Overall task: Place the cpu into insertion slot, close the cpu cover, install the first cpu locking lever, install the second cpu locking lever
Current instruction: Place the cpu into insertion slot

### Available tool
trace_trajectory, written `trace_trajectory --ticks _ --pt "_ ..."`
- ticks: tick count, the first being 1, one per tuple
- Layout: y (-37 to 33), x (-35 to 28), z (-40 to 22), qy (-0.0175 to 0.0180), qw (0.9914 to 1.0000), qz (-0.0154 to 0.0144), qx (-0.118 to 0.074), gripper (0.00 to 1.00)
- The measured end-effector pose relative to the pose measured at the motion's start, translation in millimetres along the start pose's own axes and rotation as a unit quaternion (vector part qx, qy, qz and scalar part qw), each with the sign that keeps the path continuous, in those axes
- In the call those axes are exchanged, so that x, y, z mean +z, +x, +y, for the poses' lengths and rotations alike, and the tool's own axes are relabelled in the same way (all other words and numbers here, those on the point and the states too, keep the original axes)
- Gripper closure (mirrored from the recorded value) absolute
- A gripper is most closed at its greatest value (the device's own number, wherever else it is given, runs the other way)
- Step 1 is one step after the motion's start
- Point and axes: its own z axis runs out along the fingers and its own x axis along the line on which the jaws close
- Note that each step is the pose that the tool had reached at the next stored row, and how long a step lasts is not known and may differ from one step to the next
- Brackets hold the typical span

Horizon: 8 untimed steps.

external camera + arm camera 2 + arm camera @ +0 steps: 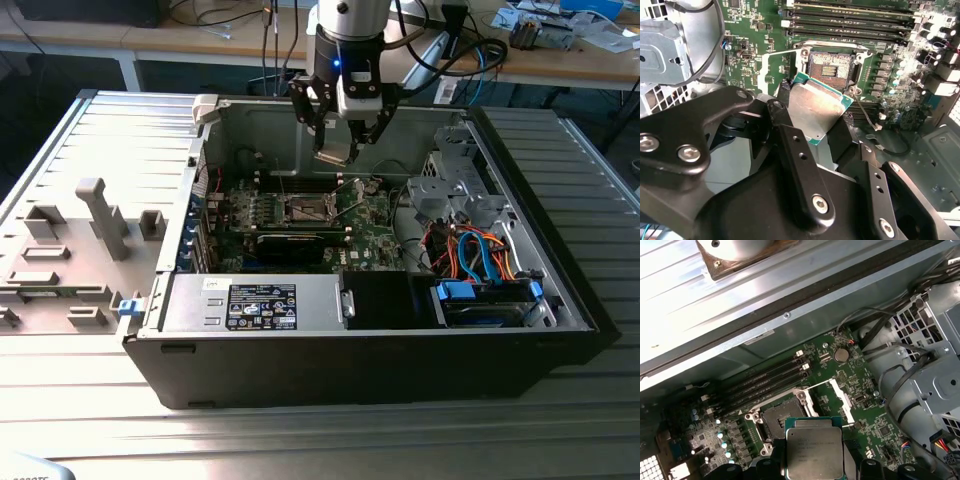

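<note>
While claw [336, 148] pinches cpu [815, 107] by edges — it hangs above insertion slot [831, 70], not touching

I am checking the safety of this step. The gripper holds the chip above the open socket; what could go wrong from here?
1. The cpu, held in the gripper, looks tilted in the second wrist view; it might land askew in the insertion slot.
2. The cpu cover is open beside the slot; the gripper could catch it.
</note>
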Motion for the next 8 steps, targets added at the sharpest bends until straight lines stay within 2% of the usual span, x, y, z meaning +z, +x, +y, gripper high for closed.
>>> trace_trajectory --ticks 8 --pt "0.0 0.1 0.0 -0.0001 0.99996 -0.0007 0.009 0.45"
